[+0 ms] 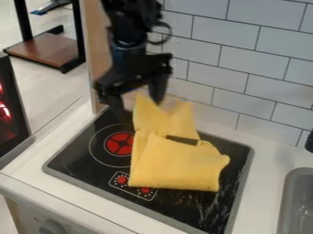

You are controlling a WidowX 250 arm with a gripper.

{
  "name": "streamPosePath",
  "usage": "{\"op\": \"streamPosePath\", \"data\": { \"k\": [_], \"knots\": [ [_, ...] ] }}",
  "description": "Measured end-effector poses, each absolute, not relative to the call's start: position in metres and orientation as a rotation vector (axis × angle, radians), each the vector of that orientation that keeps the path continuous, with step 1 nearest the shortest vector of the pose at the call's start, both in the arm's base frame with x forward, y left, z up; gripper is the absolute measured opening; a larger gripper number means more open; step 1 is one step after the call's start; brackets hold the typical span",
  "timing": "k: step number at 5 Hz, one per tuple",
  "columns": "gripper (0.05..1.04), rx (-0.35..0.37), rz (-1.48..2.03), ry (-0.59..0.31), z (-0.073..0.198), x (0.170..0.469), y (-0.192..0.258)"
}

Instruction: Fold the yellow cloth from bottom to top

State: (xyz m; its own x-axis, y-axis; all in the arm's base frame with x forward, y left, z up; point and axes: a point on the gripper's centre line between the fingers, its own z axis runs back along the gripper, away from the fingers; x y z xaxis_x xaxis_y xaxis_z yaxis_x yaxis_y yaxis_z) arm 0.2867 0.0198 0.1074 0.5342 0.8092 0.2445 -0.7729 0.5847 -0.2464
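The gripper (137,97) hangs at upper centre, over the back left part of the stove, its two fingers spread well apart. A peaked corner of the yellow cloth (177,163) rises between and just below them; whether it touches either finger I cannot tell. The cloth lies rumpled over the middle of the black stove top (83,157). Its front part is a broad, doubled-looking layer, while two points stand up at the back. A narrow dark strip (182,140) shows between the front layer and the back part.
A red-marked burner (120,143) is left of the cloth, with red knob markings (121,179) at its front left edge. The white tiled wall (232,59) rises close behind the stove. A grey sink (295,201) is at the right edge.
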Motion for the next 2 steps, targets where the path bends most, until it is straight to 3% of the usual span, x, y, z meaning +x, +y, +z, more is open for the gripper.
{"op": "streamPosePath", "data": {
  "k": [2],
  "knots": [
    [1.0,-0.125,0.929,-0.361,0.1128,0.2852,0.0196]
  ]
}}
